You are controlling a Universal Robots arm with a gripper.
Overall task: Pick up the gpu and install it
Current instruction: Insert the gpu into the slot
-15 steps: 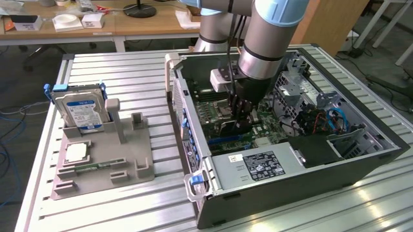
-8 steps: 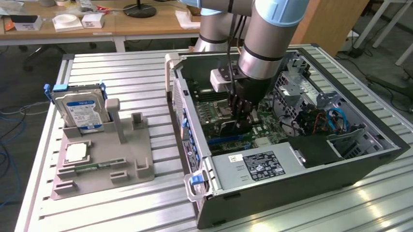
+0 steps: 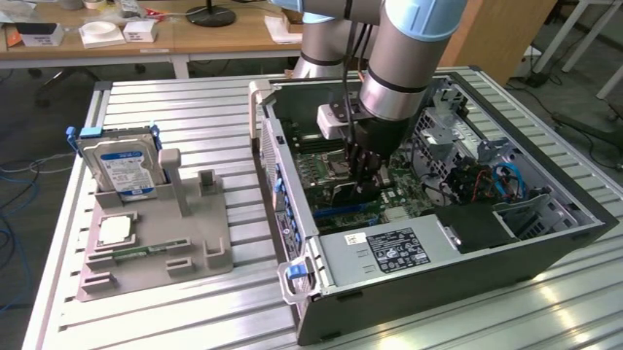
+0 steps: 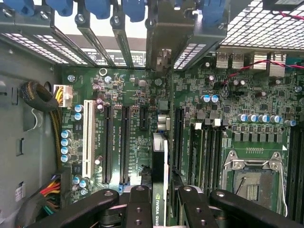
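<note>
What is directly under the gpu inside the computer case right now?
The gpu, held edge-on by the pincer, stands over the green motherboard among its long expansion slots. The card covers whichever slot lies beneath it, so seating cannot be judged.

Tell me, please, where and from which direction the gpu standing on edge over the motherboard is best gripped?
Grip the gpu by its upper long edge, pinching the two flat faces, coming straight down from above the open case. It stands on edge over the motherboard with slots close on both sides, so the top edge is probably the sole free part. The gripper straddles it there.
</note>
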